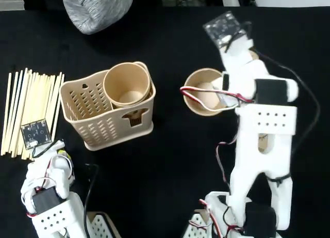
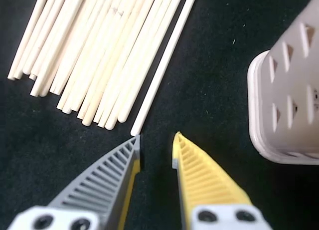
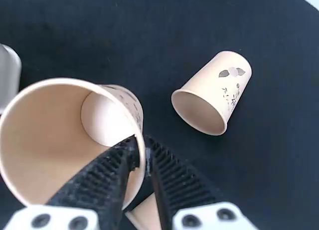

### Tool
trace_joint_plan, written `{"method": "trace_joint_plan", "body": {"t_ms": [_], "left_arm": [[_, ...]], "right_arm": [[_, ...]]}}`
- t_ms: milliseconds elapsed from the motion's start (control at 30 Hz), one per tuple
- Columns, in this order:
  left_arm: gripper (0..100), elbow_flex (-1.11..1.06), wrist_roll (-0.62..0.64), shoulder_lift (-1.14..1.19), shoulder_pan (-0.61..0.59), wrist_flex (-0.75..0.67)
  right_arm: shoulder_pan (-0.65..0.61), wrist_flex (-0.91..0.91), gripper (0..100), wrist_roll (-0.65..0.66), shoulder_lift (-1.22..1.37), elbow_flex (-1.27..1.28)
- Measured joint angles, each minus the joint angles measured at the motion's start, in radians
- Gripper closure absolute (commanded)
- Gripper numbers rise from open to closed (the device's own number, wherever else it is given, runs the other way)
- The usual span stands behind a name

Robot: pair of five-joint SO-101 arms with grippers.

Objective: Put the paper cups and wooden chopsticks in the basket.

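While the right tool pinches the rim of a paper cup near the tabletop's middle, a second cup lies on its side beyond it, mostly hidden behind the arm from above. The basket, left of centre, holds stacked cups. By the left edge lie the chopsticks; the left tool, slightly parted and holding nothing, sits at one stick's tip.
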State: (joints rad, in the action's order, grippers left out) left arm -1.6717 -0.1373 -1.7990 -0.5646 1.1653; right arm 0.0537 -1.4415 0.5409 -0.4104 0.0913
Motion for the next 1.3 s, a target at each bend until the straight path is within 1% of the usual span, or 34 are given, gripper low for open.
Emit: {"method": "trace_joint_plan", "body": {"t_ms": [100, 200, 367, 567, 667, 800, 900, 1067, 1300], "left_arm": [[88, 0.000, 0.000, 0.000, 0.000, 0.000], [88, 0.000, 0.000, 0.000, 0.000, 0.000], [88, 0.000, 0.000, 0.000, 0.000, 0.000], [88, 0.000, 0.000, 0.000, 0.000, 0.000], [88, 0.000, 0.000, 0.000, 0.000, 0.000], [88, 0.000, 0.000, 0.000, 0.000, 0.000], [88, 0.000, 0.000, 0.000, 0.000, 0.000], [88, 0.000, 0.000, 0.000, 0.000, 0.000], [88, 0.000, 0.000, 0.000, 0.000, 0.000]], "right_arm": [[-0.017, -0.077, 98.7, -0.061, -0.023, -0.103], [-0.069, -0.152, 98.7, -0.133, -0.054, -0.229], [-0.222, -0.272, 98.7, -0.235, -0.069, -0.450], [-0.371, -0.284, 98.7, -0.319, -0.071, -0.623], [-0.450, -0.284, 98.7, -0.341, -0.074, -0.647], [-0.523, -0.278, 98.7, -0.361, -0.074, -0.654], [-0.549, -0.267, 98.7, -0.367, -0.058, -0.655], [-0.546, -0.253, 98.7, -0.367, 0.129, -0.671], [-0.545, -0.204, 98.7, -0.359, 0.272, -0.672]]}}
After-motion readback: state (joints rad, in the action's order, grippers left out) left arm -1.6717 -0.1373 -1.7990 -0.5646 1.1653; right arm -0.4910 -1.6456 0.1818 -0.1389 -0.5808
